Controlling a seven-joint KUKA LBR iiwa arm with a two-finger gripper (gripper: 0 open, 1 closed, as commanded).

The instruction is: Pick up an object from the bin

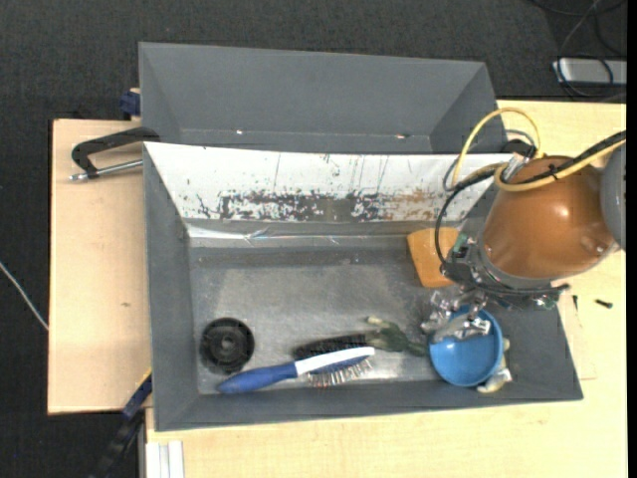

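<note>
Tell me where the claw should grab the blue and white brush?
Probably its blue handle, from straight above, squeezing across the thin width. The brush lies flat, and the handle end is free, while a black brush crowds the head.

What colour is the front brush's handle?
Brush handle: blue, white near the bristles; camera view.

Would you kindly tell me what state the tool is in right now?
Tool: cannot be told; it hangs over the blue cup at lower right.
</note>
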